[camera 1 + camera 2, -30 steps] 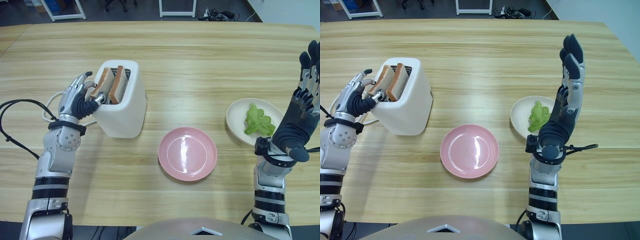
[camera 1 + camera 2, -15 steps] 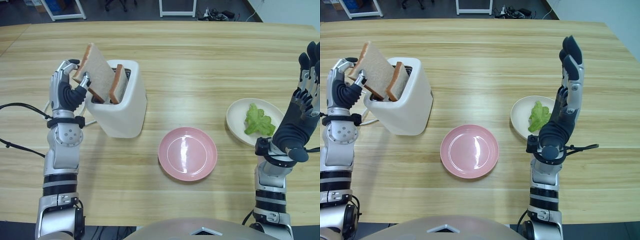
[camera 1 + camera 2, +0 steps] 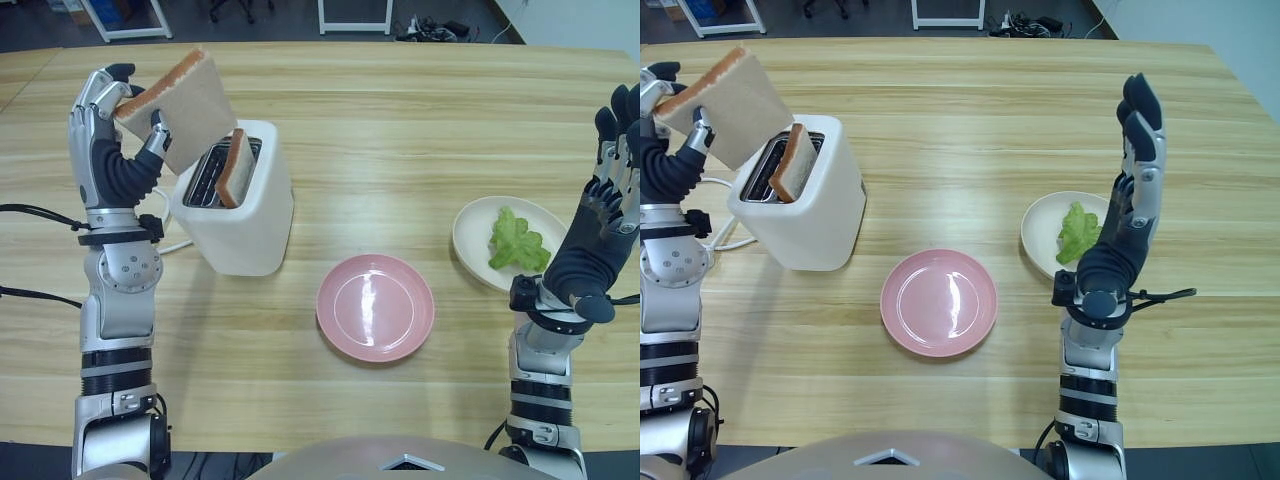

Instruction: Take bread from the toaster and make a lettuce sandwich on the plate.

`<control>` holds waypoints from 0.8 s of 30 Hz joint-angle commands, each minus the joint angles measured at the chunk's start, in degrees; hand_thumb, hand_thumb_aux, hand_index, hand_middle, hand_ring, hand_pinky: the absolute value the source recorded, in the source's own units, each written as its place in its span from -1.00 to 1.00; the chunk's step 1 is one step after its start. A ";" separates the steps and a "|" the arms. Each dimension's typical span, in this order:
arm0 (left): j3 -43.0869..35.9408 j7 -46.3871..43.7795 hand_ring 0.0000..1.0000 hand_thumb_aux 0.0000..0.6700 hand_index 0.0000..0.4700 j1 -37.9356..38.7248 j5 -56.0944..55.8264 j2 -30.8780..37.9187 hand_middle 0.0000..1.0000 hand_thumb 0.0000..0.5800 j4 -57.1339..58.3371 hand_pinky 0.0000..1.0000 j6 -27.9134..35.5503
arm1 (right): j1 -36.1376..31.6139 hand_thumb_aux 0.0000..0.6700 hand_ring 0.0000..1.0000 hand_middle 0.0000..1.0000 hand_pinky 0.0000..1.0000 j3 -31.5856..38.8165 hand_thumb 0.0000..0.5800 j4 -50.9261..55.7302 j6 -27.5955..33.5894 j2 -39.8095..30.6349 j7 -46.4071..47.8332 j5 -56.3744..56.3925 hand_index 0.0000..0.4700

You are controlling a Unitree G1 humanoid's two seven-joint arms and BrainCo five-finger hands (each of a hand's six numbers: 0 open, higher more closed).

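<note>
Wooden desk (image 3: 400, 130). L hand (image 3: 105, 150) grips bread slice (image 3: 185, 105), held above toaster (image 3: 245, 210), clear of slot; 2nd slice (image 3: 232, 165) sits in slot. Pink plate (image 3: 375, 307) bare; lettuce (image 3: 515, 240) on white dish (image 3: 470, 235). R hand (image 3: 1120, 240) raised, fingers straight, holding nothing. Est. early stage: all stacking left to do.

No text, label, brand, number or sign can be read anywhere in view. The slice of bread (image 3: 185, 105) held between the fingers of the left hand (image 3: 108, 160), the toaster (image 3: 250, 230) just below those fingers and the pink plate (image 3: 375, 305) well apart from them all show plain, unmarked faces.
</note>
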 commanded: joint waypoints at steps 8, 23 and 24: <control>-2.88 -1.93 1.00 1.00 1.00 0.27 4.26 -0.60 1.00 1.00 -6.56 1.00 -5.62 | -1.17 -1.00 -1.00 -1.00 -1.00 0.23 -1.00 1.67 -0.49 0.58 -0.51 -0.74 -1.00; -31.35 4.15 1.00 1.00 1.00 2.97 37.37 -4.97 1.00 1.00 -1.33 1.00 -11.26 | -3.27 -1.00 -1.00 -1.00 -1.00 -0.86 -1.00 2.78 -0.82 -0.70 -1.22 2.44 -1.00; -32.31 5.69 1.00 1.00 1.00 3.04 38.99 -4.96 1.00 1.00 -0.68 1.00 -11.04 | -3.18 -1.00 -1.00 -1.00 -1.00 -0.77 -1.00 2.64 -0.76 -0.70 -1.08 2.59 -1.00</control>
